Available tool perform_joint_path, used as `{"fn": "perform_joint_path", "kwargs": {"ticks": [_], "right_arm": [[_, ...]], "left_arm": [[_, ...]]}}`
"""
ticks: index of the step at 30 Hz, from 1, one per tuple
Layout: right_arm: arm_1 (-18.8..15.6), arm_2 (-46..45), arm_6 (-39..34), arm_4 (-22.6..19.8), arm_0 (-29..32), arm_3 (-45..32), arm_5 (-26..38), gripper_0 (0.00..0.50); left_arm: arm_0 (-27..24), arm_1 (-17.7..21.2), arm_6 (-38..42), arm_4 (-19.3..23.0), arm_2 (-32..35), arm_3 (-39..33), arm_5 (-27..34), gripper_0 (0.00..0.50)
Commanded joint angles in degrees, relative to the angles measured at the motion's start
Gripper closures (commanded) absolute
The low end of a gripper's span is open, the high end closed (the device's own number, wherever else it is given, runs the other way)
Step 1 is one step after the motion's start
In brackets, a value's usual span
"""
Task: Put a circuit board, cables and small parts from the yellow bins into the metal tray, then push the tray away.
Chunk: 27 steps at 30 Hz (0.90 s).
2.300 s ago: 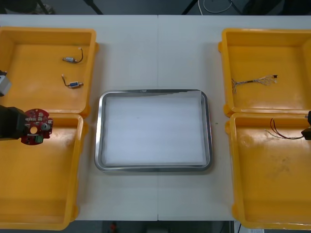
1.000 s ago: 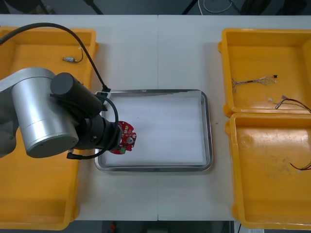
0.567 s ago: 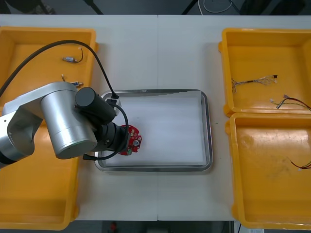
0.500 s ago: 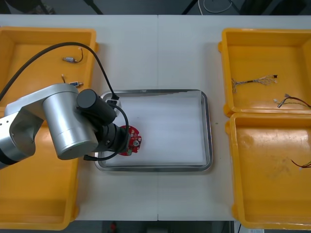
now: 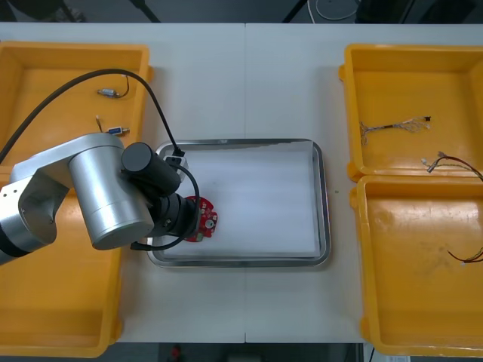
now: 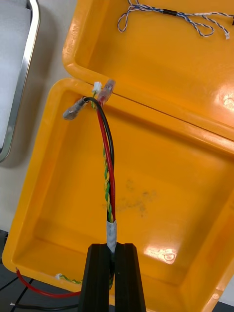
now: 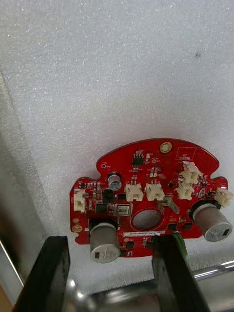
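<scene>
- The left gripper (image 7: 108,243) hangs low inside the metal tray (image 5: 323,197). Its fingers stand well apart and clamp nothing.
- Just past those fingers, the round red circuit board (image 7: 146,195) lies flat, components up, on the tray's white lining. One finger overlaps its edge; I cannot tell whether they touch.
- The right gripper (image 6: 111,251) is pinched tight on the taped middle of a red, black and yellow-green cable (image 6: 108,161). The cable arcs away from it above a yellow bin (image 6: 170,161).
- Farther out from that gripper, a twisted blue and white cable (image 6: 170,13) lies in the next bin. Beyond the left arm, two small metal parts (image 5: 110,92) sit in another.
- By my reading, the board is delivered and one cable is in hand. Placing that cable, fetching the parts and pushing the tray across the surface remain.
</scene>
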Motion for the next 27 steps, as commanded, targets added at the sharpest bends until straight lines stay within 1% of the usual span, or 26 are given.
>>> {"fn": "perform_joint_path", "kwargs": {"ticks": [1, 5, 8, 11, 15, 17, 19, 22, 25, 27], "right_arm": [[-0.2, 1.6, 3.1, -0.2, -2.1, -3.1, 0.2, 0.481], [-0.2, 3.6, 4.2, -1.0, -4.9, -4.7, 0.2, 0.479], [-0.2, 7.1, 4.5, -1.9, -8.0, -5.6, 0.2, 0.483], [-0.2, 11.9, 5.1, -2.4, -12.4, -6.1, 0.2, 0.48], [-0.2, 17.3, 5.6, -3.1, -16.8, -6.7, 0.2, 0.483], [-0.2, 20.9, 5.9, -3.1, -19.7, -6.7, 0.2, 0.482], [0.0, 23.8, 6.3, -3.1, -21.8, -6.7, 0.2, 0.483], [1.2, 28.6, 6.8, -2.0, -25.1, -6.7, 0.2, 0.49], [3.0, 33.4, 7.6, 0.1, -27.9, -6.6, 0.2, 0.497], [3.8, 36.5, 8.2, 1.5, -29.7, -6.5, 0.2, 0.499]], "left_arm": [[-2.1, -0.9, 2.9, -0.7, -0.7, -1.2, -0.6, 0.0], [-2.1, -0.9, 3.3, -0.6, 0.2, -3.0, 0.8, 0.0], [-2.2, -1.0, 3.6, 0.0, 2.2, -5.2, 3.6, 0.0], [-2.2, -1.2, 3.9, 2.1, 5.6, -7.8, 7.8, 0.0], [-2.1, -1.1, 3.9, 3.7, 9.9, -10.4, 12.2, 0.0], [-2.3, -1.1, 3.6, 4.4, 13.5, -11.8, 15.4, 0.0], [-3.0, -1.1, 3.4, 5.2, 16.0, -12.1, 17.7, 0.0], [-4.0, -1.1, 3.3, 6.4, 20.7, -11.7, 20.8, 0.0], [-5.2, -0.9, 3.2, 7.9, 24.7, -9.3, 22.7, 0.0], [-6.1, -0.4, 3.2, 8.1, 26.3, -7.2, 23.5, 0.0]]}}
